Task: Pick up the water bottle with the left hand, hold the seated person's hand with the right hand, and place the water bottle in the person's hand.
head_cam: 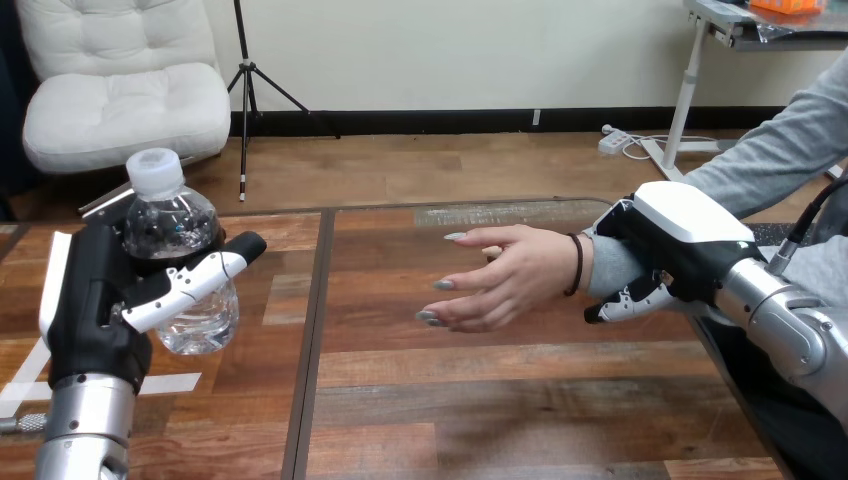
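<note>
A clear plastic water bottle [180,250] with a white cap stands upright in my left hand [95,300] at the left, lifted above the table. The thumb and fingers of that hand curl round the bottle's lower half. At the right, the person's hand [500,280] reaches out over the table, palm turned sideways, fingers loosely spread and empty. My right hand [670,255] grips the person's forearm just behind the wrist, its fingers [625,300] curled underneath the grey sleeve. A wide gap separates the bottle from the person's hand.
The wooden table [500,400] has a dark seam running front to back near its left third. White tape marks [30,385] lie at the table's left edge.
</note>
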`<state>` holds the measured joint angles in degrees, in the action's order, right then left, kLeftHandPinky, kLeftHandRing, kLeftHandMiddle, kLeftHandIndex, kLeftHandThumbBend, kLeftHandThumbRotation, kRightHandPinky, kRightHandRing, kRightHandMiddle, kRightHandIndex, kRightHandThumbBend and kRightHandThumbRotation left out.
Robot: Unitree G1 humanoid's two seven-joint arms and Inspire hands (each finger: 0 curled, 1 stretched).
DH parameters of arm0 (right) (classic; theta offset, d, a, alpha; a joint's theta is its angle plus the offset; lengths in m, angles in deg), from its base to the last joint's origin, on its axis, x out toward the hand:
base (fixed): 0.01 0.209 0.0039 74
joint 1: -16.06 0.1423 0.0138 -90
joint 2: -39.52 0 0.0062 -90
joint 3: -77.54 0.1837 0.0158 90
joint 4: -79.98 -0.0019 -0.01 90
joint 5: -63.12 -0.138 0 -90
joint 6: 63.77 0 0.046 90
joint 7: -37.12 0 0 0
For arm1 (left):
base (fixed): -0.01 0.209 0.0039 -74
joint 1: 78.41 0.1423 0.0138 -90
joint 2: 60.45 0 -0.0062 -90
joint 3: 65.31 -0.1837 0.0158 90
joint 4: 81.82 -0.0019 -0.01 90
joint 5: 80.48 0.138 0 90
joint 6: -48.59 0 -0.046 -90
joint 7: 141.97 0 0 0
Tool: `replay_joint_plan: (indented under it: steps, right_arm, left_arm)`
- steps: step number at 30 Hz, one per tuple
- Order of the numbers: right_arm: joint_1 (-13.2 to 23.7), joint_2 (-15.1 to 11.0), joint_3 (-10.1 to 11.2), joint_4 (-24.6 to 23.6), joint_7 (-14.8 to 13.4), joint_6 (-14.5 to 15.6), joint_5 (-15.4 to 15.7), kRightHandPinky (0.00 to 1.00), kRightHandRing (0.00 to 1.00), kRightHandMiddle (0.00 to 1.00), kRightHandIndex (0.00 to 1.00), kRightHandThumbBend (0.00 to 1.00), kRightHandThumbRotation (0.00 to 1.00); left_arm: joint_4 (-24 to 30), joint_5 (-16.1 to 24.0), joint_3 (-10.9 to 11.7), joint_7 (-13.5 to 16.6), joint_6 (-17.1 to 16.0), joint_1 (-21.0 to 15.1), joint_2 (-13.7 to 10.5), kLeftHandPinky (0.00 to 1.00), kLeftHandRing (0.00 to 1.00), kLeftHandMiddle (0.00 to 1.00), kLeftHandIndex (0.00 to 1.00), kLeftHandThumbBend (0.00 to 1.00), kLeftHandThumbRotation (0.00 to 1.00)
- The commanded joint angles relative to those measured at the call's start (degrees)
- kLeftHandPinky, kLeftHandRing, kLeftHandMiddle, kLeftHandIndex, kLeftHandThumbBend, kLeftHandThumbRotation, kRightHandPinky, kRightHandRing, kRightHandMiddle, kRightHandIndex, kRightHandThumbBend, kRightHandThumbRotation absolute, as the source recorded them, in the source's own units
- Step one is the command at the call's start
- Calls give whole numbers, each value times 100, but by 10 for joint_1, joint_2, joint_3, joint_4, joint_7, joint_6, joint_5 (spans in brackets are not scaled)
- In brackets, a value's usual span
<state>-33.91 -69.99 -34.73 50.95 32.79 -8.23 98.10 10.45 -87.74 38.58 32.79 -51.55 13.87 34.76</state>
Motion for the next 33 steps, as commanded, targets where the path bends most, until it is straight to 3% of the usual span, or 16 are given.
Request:
replay_joint_plan:
  steps: [1, 25, 33]
  right_arm:
    - [38, 24, 14, -26, -5, -16, -18, 18, 22, 28, 28, 69, 0]
    - [52, 43, 4, -27, -14, -15, 2, 19, 23, 28, 29, 68, 0]
    - [53, 49, 5, -30, -9, -6, 3, 19, 23, 29, 29, 68, 0]
  left_arm:
    - [38, 0, -10, -1, -5, -33, -1, 29, 35, 39, 41, 73, 0]
    - [38, 1, -30, -6, 20, -50, 4, 30, 36, 40, 40, 72, 0]
    - [26, -5, -38, -17, 8, -62, 5, 29, 36, 40, 40, 72, 0]
